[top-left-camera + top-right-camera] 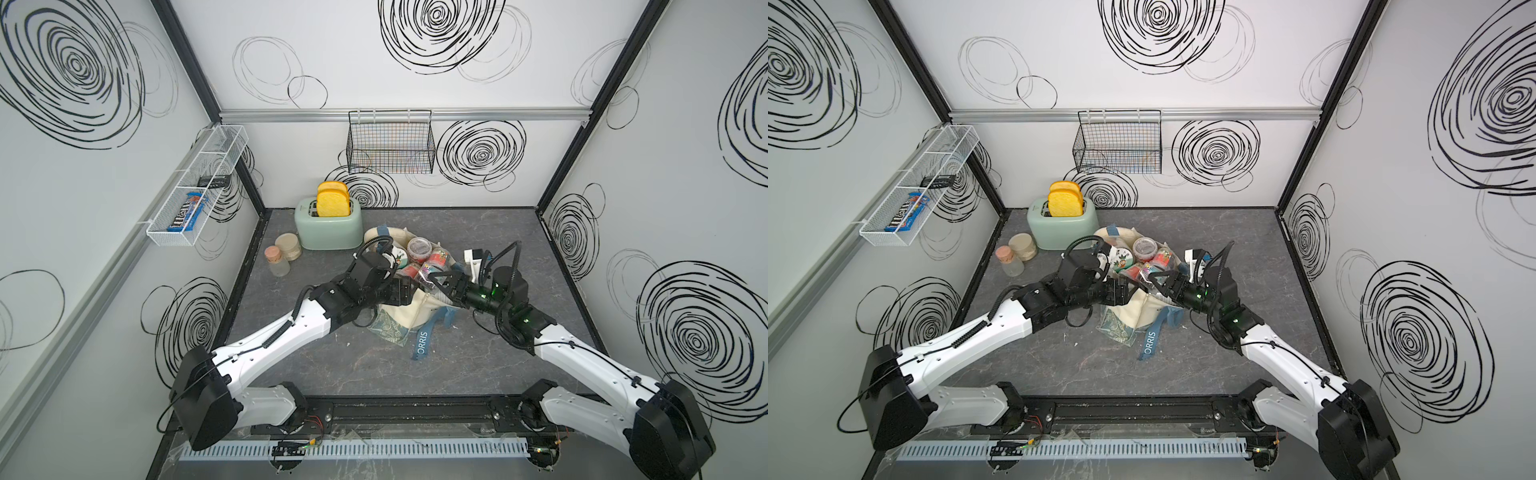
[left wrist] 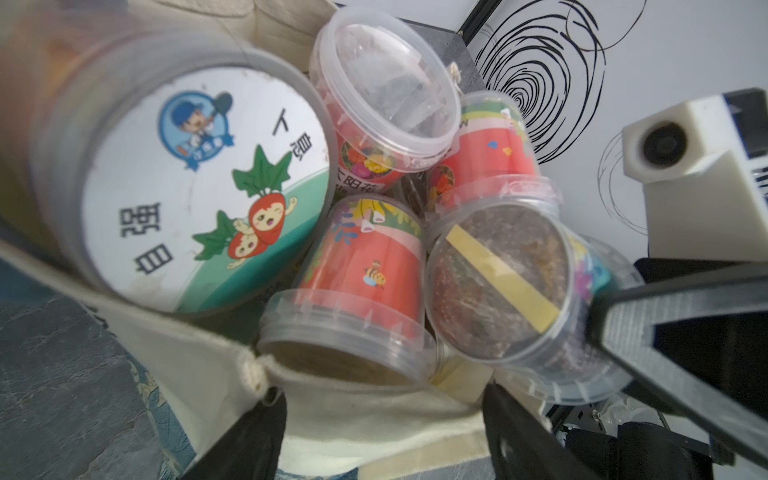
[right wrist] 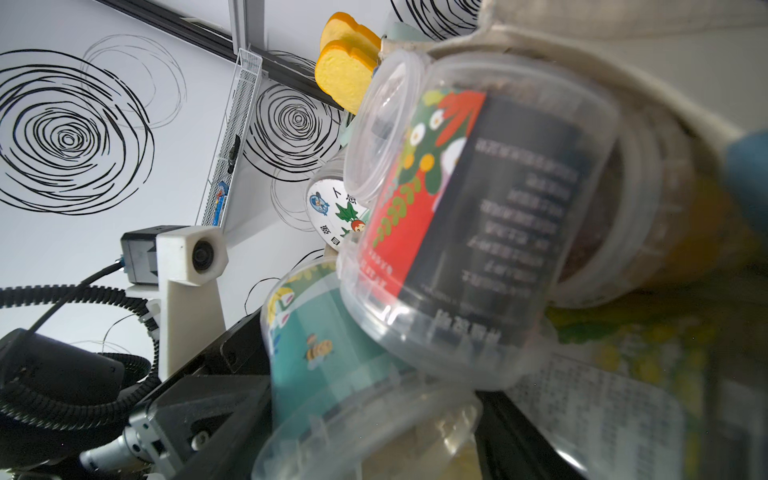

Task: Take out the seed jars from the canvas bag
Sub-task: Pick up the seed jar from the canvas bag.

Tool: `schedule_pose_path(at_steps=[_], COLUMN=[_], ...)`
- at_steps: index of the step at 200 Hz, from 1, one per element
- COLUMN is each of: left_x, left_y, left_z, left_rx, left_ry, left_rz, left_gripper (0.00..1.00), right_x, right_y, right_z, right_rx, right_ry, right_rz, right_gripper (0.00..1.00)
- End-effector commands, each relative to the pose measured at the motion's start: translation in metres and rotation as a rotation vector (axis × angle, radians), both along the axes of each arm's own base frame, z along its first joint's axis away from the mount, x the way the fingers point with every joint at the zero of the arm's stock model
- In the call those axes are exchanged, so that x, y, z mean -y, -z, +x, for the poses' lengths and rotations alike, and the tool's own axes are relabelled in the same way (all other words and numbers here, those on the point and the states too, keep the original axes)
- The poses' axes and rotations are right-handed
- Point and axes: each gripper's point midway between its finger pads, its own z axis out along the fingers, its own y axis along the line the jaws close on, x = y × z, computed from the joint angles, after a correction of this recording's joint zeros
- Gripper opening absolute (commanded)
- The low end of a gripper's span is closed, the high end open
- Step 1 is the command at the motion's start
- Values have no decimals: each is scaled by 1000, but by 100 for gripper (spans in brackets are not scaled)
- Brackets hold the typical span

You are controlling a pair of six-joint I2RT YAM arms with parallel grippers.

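The cream canvas bag [image 1: 399, 309] [image 1: 1142, 307] stands upright mid-table, and several seed jars [image 1: 417, 248] [image 1: 1144, 246] are heaped at its open mouth. My left gripper [image 1: 411, 293] [image 2: 384, 399] stands open at the bag's mouth, with the canvas rim [image 2: 374, 411] lying between its fingers. A jar with a cartoon lid [image 2: 199, 195] and red-labelled jars [image 2: 365, 266] lie just beyond. My right gripper [image 1: 430, 282] [image 3: 374, 415] reaches in from the other side. A teal-labelled jar [image 3: 332, 353] [image 2: 498, 286] fills the gap between its fingers [image 2: 665, 332].
A mint toaster holding toast [image 1: 328, 226] stands behind the bag, with two frosted jars [image 1: 282, 253] to its left. A black wire basket [image 1: 390, 143] hangs on the back wall and a white wire shelf [image 1: 195, 187] on the left wall. A blue strap [image 1: 424, 340] trails toward me.
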Motion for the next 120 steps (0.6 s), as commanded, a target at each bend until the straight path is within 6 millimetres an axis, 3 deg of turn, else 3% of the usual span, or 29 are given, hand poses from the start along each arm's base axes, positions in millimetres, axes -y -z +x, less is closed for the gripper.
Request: schedule_pose_path(at_steps=[1, 77, 120], left_x=[-11, -24, -29], left_y=[-7, -20, -30], left_z=[0, 4, -2], left_rx=[24, 45, 60], left_ry=[-19, -43, -46], left_rz=[1, -1, -4], left_gripper=[79, 79, 79], right_x=[0, 10, 40], right_y=[-17, -30, -51], right_z=[-4, -16, -22], right_rx=[56, 103, 194], right_ry=[-4, 5, 95], right_rz=[23, 20, -86], right_gripper=[67, 67, 68])
